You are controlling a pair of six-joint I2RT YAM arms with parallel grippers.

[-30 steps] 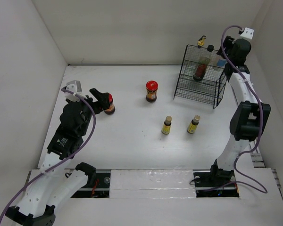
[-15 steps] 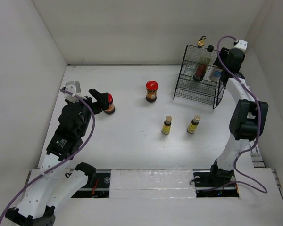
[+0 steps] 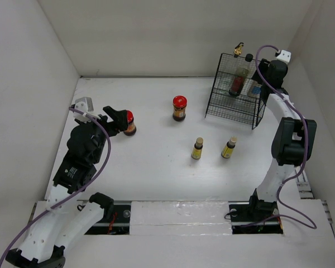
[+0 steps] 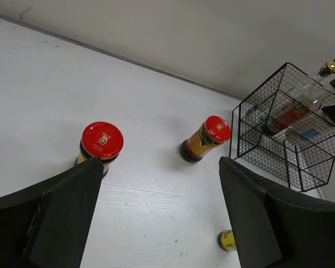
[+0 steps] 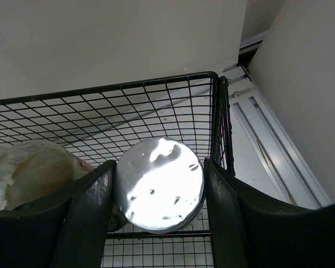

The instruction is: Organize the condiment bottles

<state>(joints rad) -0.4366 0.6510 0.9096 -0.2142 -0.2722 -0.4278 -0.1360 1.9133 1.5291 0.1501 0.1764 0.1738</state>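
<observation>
My right claw (image 5: 158, 170) openly straddles the shaker (image 5: 159, 187) inside the basket (image 5: 156, 81); my left claw (image 4: 161, 164) gapes empty; four bottles (image 3: 197, 148) wait outside.

The left jar (image 3: 129, 124) and the far jar (image 3: 180, 108) have red caps, the two small bottles (image 3: 197, 149) are yellow, the wire basket (image 3: 234, 111) is black, and the table (image 3: 156, 167) is white.
</observation>
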